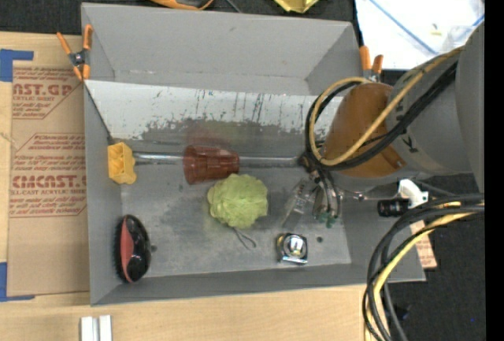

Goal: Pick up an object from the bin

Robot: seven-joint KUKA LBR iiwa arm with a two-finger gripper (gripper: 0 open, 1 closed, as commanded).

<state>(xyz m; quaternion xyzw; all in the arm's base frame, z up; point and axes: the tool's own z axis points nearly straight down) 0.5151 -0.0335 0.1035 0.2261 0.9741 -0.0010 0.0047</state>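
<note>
My gripper [314,205] hangs low at the right side of the bin, open, with nothing between its fingers. It stands at a clear plastic object, just right of a crumpled green ball [237,200] and just above a small silver and yellow tape measure [294,247] that lies near the front wall. A dark red cup [209,163] lies on its side to the upper left of the green ball.
A yellow lumpy block [120,162] sits by the left wall. A black and red oval brush [131,248] lies in the front left corner. The arm with its orange cover and cables crowds the bin's right wall.
</note>
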